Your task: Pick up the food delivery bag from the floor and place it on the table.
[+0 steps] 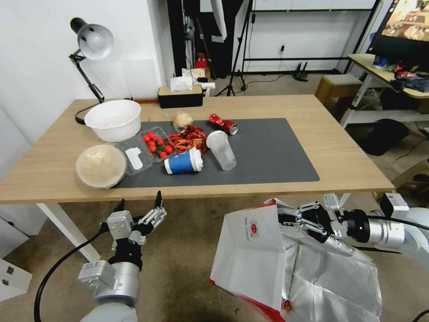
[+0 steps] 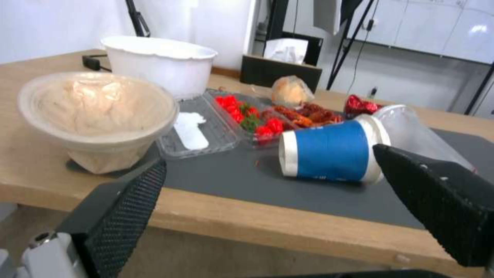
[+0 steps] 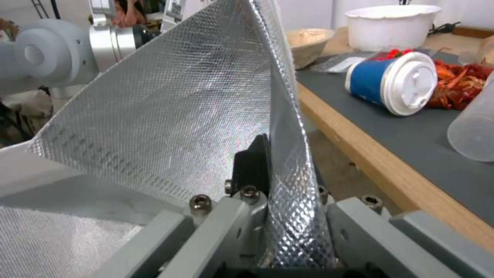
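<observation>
Right gripper (image 1: 290, 219): jaws pinch the food delivery bag (image 1: 254, 250) rim; lift higher to clear the table (image 1: 348, 165) edge.
Left gripper (image 1: 139, 209): jaws wide, empty.

The food delivery bag (image 1: 250, 250) is white with a red edge, a small round red logo and a diamond-embossed silver foil lining (image 3: 170, 112). The table (image 1: 348, 152) is light wood under a dark grey mat (image 1: 272, 156). A blue paper cup (image 1: 182, 163) has a white lid.
</observation>
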